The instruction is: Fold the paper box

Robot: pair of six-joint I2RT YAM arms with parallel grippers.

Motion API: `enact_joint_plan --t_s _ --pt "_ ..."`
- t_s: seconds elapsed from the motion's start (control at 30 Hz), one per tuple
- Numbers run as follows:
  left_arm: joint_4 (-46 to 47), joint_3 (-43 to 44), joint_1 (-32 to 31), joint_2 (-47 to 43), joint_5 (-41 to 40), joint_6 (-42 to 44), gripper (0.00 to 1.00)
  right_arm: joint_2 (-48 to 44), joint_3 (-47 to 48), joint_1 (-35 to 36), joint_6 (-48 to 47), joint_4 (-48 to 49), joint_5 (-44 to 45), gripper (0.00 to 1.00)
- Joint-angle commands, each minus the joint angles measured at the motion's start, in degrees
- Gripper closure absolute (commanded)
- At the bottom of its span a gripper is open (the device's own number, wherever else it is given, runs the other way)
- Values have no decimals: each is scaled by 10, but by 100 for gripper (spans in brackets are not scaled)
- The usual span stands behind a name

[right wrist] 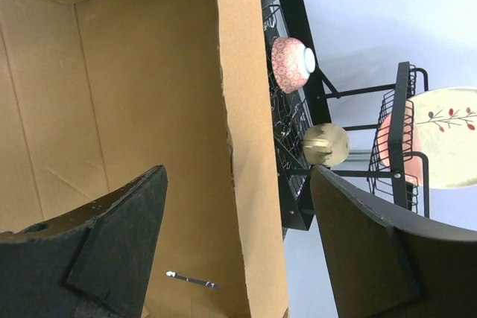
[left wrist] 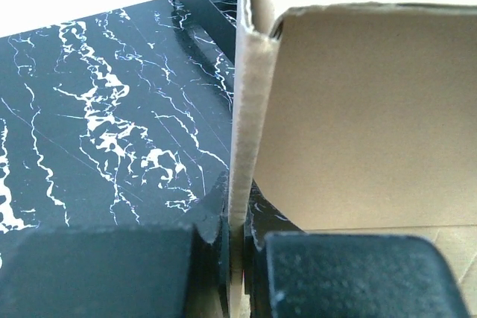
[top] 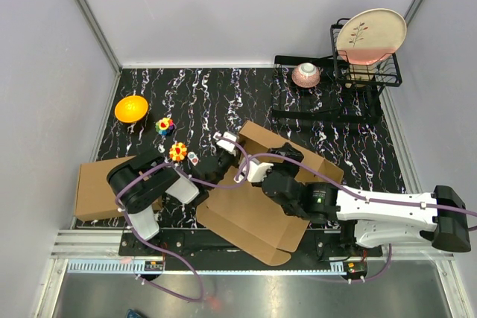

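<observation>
1. Top view: the box [top: 257, 210] lies at the near edge of the worktop [top: 209, 94], right of its middle and between the two arms. Its big flat panel reaches toward the near edge, and its far part is raised.
2. The left tool [top: 223, 144] reaches in from the left to the box's left far corner. The right tool [top: 255, 167] comes across from the right over the raised part. Working from two sides seems meant to keep one piece steady while another is bent.
3. A carton [top: 97, 188] sits at the left edge behind the left arm, apart from the box. A rack [top: 365, 72] with a plate [top: 370, 33] stands at the far right corner. Neither is touched.
4. Left wrist view: the left tool is clamped on the thin edge of a side wall [left wrist: 240, 109], which stands upright between its pads. A second cardboard face [left wrist: 373, 109] meets this wall at a right angle. The grip likely pins the wall up so the corner keeps its shape.
5. Right wrist view: the right tool's jaws stand wide apart and hold nothing. An upright panel [right wrist: 250, 147] rises in the gap, touching neither finger. The inside of the box is on one side and a bowl [right wrist: 291, 63] on the rack on the other.
6. Straddling the panel like this suggests the right tool is placed to nip it or push it over.
</observation>
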Motion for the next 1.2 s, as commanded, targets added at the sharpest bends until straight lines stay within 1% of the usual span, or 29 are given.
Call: enact_joint_plan --t_s 0.0,0.2,0.33,0.37,0.4,0.43,0.47,0.5,0.53,0.6,0.67,0.77,0.8,0.83,0.87,0.9,0.93,0.97,1.0,1.03,1.07,1.1,1.13,1.17 --pt "185 -27 36 -8 -46 -80 100 -87 25 14 103 76 -4 16" --pt "185 -34 36 -16 -44 -95 100 -95 21 14 102 83 8 15" --pt "185 -41 36 -31 -37 -99 100 -73 27 12 55 98 73 14" --pt "185 -42 36 -33 -36 -100 100 -63 26 12 38 120 99 14" --pt "185 -43 36 -37 -35 -101 100 -57 24 12 -6 154 110 14" --pt "185 -44 36 -37 -34 -101 100 -52 21 12 -31 207 125 14" --pt "185 -45 36 -37 -32 -102 100 -45 20 13 -55 229 140 14" --pt "185 -45 36 -38 -32 -102 100 -41 20 13 -92 246 144 14" --pt "185 -46 36 -37 -31 -103 100 -40 20 13 -110 283 148 14" --pt "185 -48 36 -36 -31 -104 100 -35 25 12 -149 316 156 14" --pt "186 -50 36 -35 -35 -103 100 -39 35 12 -149 322 150 14" --pt "185 -51 36 -32 -37 -103 100 -50 54 6 -112 323 134 14" --pt "185 -51 36 -31 -37 -104 100 -53 69 -1 -62 312 124 15" --pt "186 -51 36 -29 -36 -105 100 -55 81 -8 -21 253 113 16" --pt "185 -51 36 -28 -34 -107 100 -55 95 -19 28 212 80 17" --pt "185 -51 36 -27 -32 -107 100 -56 121 -52 132 171 57 20" --pt "185 -51 36 -25 -30 -107 100 -55 129 -69 181 108 30 21" --pt "185 -51 36 -25 -29 -106 100 -58 133 -92 225 90 -28 24" --pt "185 -51 36 -26 -29 -105 100 -60 139 -135 307 74 -68 26" --pt "185 -51 36 -26 -25 -104 100 -60 137 -158 338 63 -104 33" --pt "185 -51 36 -28 -23 -102 100 -53 136 -176 357 63 -167 38" --pt "185 -50 36 -28 -22 -102 100 -48 137 -193 410 63 -203 44" --pt "185 -49 36 -30 -17 -102 100 -39 139 -216 425 68 -230 59" --pt "185 -49 36 -31 -15 -102 100 -16 141 -220 434 73 -261 65"
